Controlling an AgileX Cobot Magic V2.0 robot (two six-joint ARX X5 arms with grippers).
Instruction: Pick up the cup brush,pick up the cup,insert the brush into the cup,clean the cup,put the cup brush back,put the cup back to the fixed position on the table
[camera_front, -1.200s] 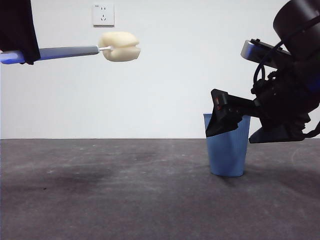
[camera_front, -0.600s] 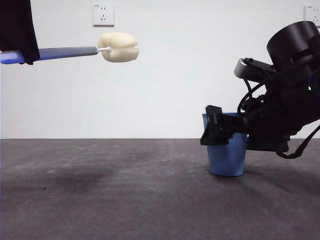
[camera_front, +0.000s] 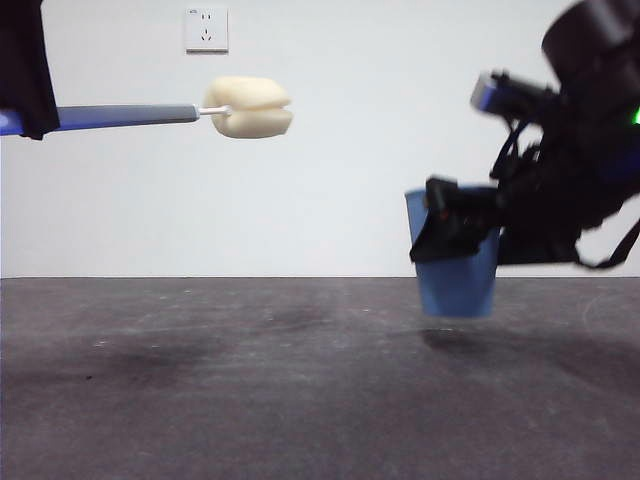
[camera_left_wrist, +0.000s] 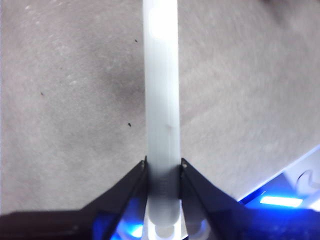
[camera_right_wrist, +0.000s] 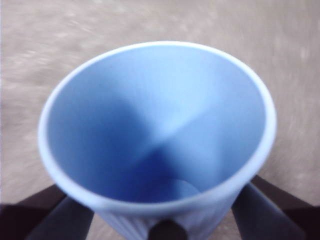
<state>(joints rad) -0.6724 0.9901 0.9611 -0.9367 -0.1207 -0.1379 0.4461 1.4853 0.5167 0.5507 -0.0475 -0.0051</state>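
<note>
The cup brush (camera_front: 130, 116) hangs level high at the left of the front view, its cream-yellow sponge head (camera_front: 250, 107) pointing right. My left gripper (camera_left_wrist: 163, 167) is shut on its grey handle (camera_left_wrist: 162, 100); in the front view only the gripper's dark edge (camera_front: 22, 65) shows at the top left. The blue ribbed cup (camera_front: 455, 270) is upright and held a little above the table (camera_front: 250, 380) at the right. My right gripper (camera_front: 450, 235) is shut on it near its rim. The right wrist view looks down into the empty cup (camera_right_wrist: 160, 135).
A white wall socket (camera_front: 206, 29) is on the back wall. The cup's shadow (camera_front: 465, 340) lies on the table below it. The right arm's dark bulk (camera_front: 580, 170) fills the upper right of the front view.
My right gripper has closed on the cup and lifted it off the table. The brush has shifted slightly right and down.
</note>
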